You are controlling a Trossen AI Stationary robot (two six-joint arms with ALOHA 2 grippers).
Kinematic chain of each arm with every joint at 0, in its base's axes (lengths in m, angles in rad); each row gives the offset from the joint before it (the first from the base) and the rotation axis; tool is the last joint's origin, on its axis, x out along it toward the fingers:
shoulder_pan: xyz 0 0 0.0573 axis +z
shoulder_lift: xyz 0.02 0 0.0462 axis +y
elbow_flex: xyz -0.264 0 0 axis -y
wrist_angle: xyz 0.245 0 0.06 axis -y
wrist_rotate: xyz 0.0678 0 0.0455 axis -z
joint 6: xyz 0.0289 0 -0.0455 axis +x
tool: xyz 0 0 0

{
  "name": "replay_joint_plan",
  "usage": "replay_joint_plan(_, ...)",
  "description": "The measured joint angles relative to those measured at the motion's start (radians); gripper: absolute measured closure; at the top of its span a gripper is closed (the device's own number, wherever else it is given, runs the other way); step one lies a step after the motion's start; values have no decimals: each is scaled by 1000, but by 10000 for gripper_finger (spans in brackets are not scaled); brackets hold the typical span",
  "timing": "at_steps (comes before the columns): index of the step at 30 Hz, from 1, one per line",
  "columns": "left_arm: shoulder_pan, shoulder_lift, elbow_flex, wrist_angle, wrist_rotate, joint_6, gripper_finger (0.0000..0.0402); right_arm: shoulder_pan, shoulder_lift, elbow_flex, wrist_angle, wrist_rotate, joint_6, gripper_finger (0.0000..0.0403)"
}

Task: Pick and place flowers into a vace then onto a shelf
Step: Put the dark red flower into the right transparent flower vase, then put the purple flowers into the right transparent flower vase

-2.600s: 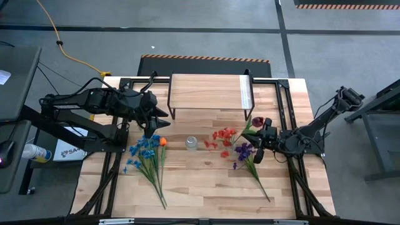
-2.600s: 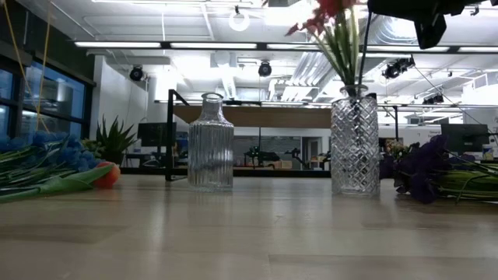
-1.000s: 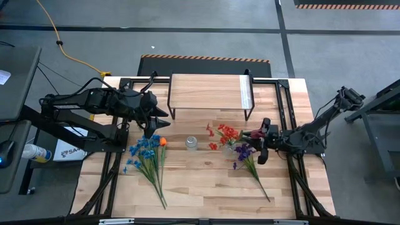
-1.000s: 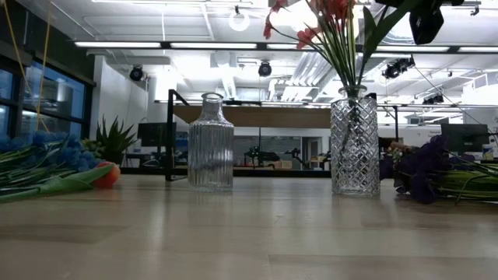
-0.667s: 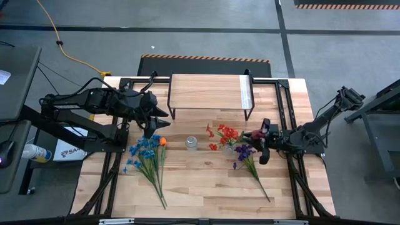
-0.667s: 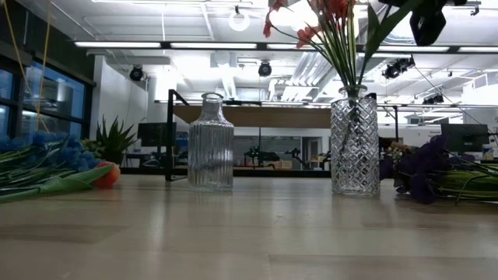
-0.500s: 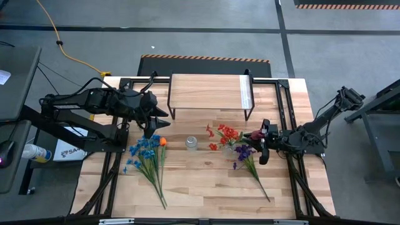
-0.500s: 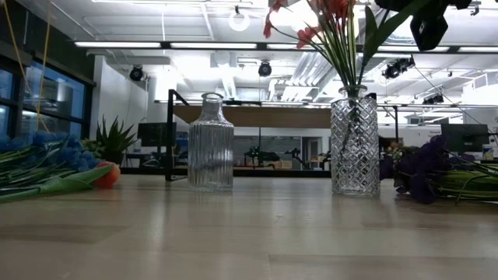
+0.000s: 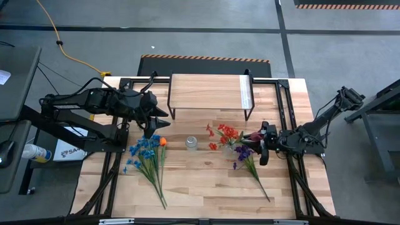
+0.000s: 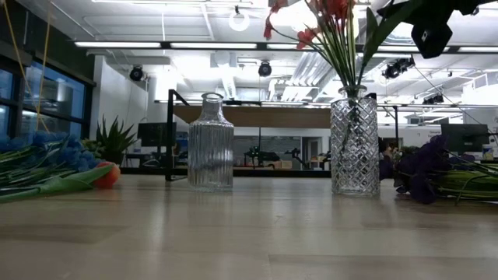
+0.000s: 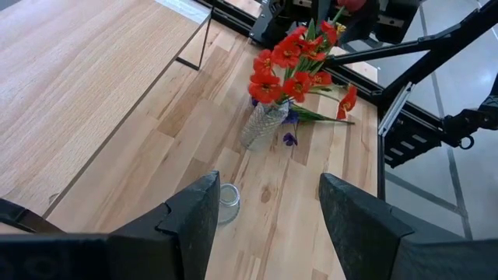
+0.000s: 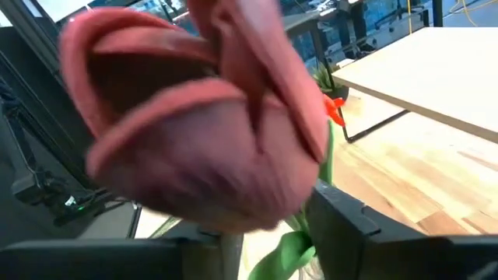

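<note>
Flowers, a blue-petalled bunch with one orange bloom [image 9: 147, 152], lie flat beside the empty, spread left gripper [image 9: 164, 119]. Diamond-cut glass vase [image 9: 226, 150] stands just left of the right gripper [image 9: 259, 144]; a dark maroon tulip [image 12: 194, 117] sits between its fingers, whether clenched cannot be told

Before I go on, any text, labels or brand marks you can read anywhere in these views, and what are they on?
"SAMS": only these letters show, on a white box on the floor beside the table, the rest hidden behind the left arm.
Nothing readable on the shelf, the two glass vases or the flowers.
</note>
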Motion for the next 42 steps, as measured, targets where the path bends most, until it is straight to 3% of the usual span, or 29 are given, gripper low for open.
replay_joint_plan(10,0,0,0,0,0,0,149,1,-66,0,-52,-59,42,230)
replay_joint_plan(23,0,0,0,-1,0,19,149,1,-177,0,-174,-187,136,246)
replay_joint_plan(32,0,0,0,-8,0,18,149,1,-316,0,-366,-392,373,265)
replay_joint_plan(42,0,0,0,-6,35,-5,149,2,-438,-1,-381,-618,563,263)
